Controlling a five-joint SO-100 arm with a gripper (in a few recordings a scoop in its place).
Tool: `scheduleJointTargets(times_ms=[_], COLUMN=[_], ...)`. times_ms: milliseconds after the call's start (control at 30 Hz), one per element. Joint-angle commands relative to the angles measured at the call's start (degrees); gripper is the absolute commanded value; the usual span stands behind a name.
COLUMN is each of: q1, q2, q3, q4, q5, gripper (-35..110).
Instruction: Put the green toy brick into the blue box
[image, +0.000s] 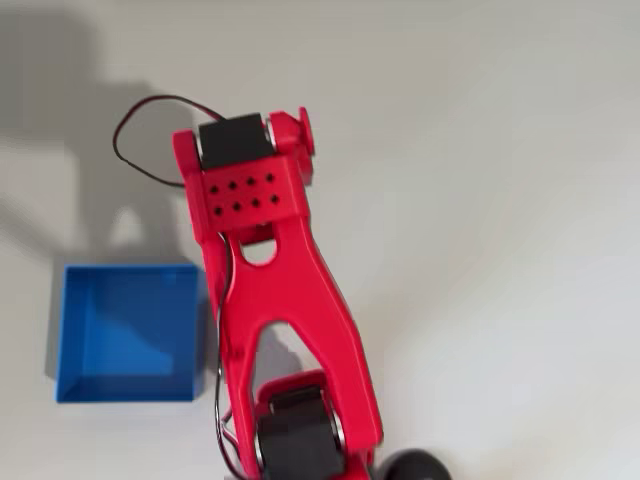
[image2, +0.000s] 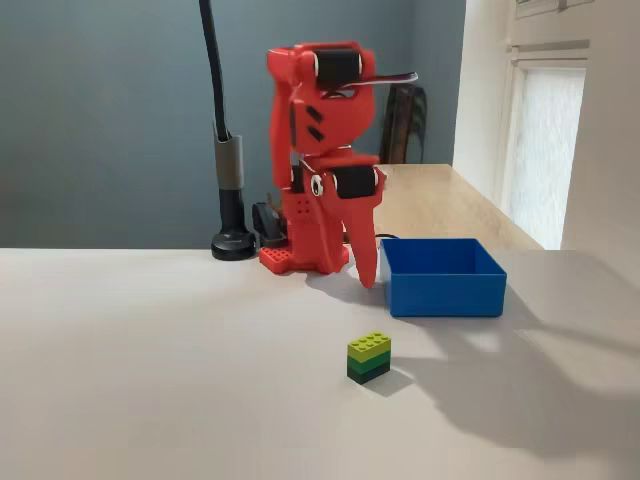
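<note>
In the fixed view the green toy brick lies on the white table, nearer the camera than the gripper and well apart from it. The gripper points down just left of the blue box; its jaws are part open and empty.

Pale matte table, shadowed in places. On it in fixed view: green toy brick near front, well apart from blue box behind it to right; red arm base and black lamp foot at back edge. Overhead view: blue box left of arm.
</note>
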Motion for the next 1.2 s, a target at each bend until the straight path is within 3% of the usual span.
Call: scheduleJointTargets(times_ms=[0,667,1167], q1=[-1.1,-2.8,-3.0], q2=[-4.0,-32.8,-38.0], q3=[-7.2,-31.8,-34.5], q4=[0.9,0.7,0.7], q5=[-1.8,-0.8,-1.1], gripper=[34,29,0])
